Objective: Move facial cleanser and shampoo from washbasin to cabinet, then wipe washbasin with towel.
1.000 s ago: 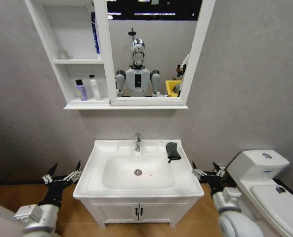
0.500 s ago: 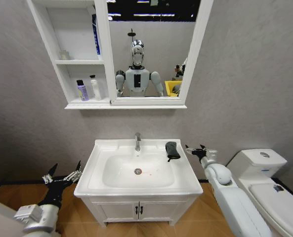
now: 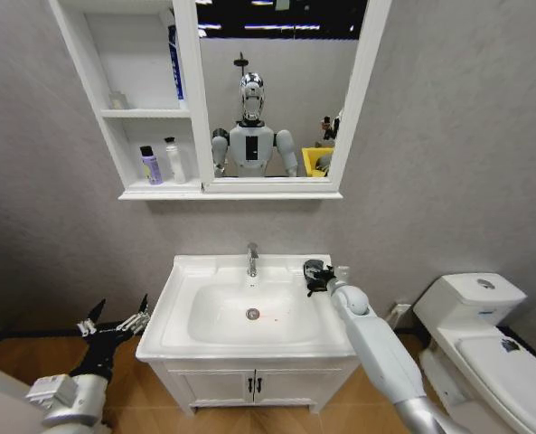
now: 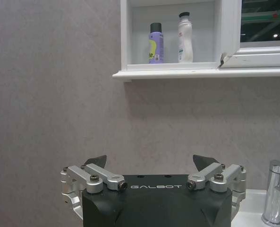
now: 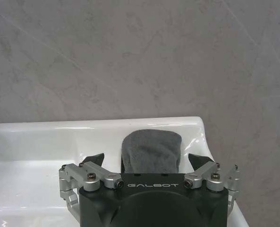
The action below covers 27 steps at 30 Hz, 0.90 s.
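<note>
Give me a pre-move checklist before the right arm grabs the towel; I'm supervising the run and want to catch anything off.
1. Bottles stowed: ok. The facial cleanser and shampoo stand upright, side by side, in the cabinet bottom niche.
2. Towel placement: ok. The towel lies on the washbasin rim at its right rear corner, partly draped over the inner edge.
3. Right gripper alignment: ok. It is open with the towel between its fingertips.
4. Contact with the towel: cannot tell.
5. Left gripper: ok. Open, parked left of the washbasin.
6. Faucet clearance: ok. It stands left of the towel, apart from it.
</note>
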{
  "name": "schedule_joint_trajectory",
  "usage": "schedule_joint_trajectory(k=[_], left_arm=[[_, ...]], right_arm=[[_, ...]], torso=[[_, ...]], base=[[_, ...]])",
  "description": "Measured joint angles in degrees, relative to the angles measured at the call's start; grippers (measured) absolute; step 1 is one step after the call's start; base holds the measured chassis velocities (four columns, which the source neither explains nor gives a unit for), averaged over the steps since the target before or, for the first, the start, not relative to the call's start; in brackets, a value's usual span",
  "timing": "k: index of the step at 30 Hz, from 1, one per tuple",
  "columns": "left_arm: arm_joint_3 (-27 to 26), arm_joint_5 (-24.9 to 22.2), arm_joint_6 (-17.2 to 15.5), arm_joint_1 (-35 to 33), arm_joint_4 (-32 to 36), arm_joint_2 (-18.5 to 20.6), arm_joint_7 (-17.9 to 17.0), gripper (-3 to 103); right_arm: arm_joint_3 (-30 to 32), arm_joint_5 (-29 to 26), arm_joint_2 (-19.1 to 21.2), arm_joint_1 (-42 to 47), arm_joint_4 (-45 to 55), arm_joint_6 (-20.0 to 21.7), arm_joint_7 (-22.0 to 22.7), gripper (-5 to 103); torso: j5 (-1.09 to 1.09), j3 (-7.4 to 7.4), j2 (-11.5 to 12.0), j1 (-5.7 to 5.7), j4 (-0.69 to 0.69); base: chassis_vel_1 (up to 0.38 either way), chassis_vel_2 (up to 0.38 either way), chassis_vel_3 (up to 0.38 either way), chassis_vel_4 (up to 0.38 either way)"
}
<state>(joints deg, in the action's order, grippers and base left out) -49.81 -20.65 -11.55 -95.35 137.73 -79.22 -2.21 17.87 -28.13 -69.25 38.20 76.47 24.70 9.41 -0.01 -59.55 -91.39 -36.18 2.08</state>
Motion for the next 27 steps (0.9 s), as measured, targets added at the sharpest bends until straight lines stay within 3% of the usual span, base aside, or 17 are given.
schedule_joint_trajectory(k=[17, 19, 22, 23, 27], left_arm=[[0.0, 0.0, 0.0, 0.0, 0.0, 0.0, 0.0, 100], [0.0, 0.0, 0.0, 0.0, 0.0, 0.0, 0.0, 100], [0.0, 0.0, 0.0, 0.0, 0.0, 0.0, 0.0, 100], [0.0, 0.0, 0.0, 0.0, 0.0, 0.0, 0.0, 100], [0.0, 0.0, 0.0, 0.0, 0.0, 0.0, 0.0, 100]], right_arm=[[1.3, 0.7, -1.3, -1.7, -7.2, -1.6, -1.9, 97], [1.5, 0.8, -1.4, -1.7, -7.6, -1.7, -2.2, 94], [1.9, 1.2, -1.8, -1.7, -8.5, -2.1, -2.9, 78], [1.9, 1.2, -1.8, -1.7, -8.5, -2.1, -2.9, 78], [2.2, 1.4, -2.0, -1.4, -8.9, -2.8, -3.5, 61]], torso=[[0.01, 0.0, 0.0, 0.01, 0.01], [0.01, 0.0, 0.0, 0.0, 0.01], [0.01, 0.0, 0.0, 0.01, 0.01], [0.01, 0.0, 0.0, 0.01, 0.01], [0.01, 0.0, 0.0, 0.01, 0.01]], base=[[0.0, 0.0, 0.0, 0.0], [0.0, 0.0, 0.0, 0.0], [0.0, 0.0, 0.0, 0.0], [0.0, 0.0, 0.0, 0.0], [0.0, 0.0, 0.0, 0.0]])
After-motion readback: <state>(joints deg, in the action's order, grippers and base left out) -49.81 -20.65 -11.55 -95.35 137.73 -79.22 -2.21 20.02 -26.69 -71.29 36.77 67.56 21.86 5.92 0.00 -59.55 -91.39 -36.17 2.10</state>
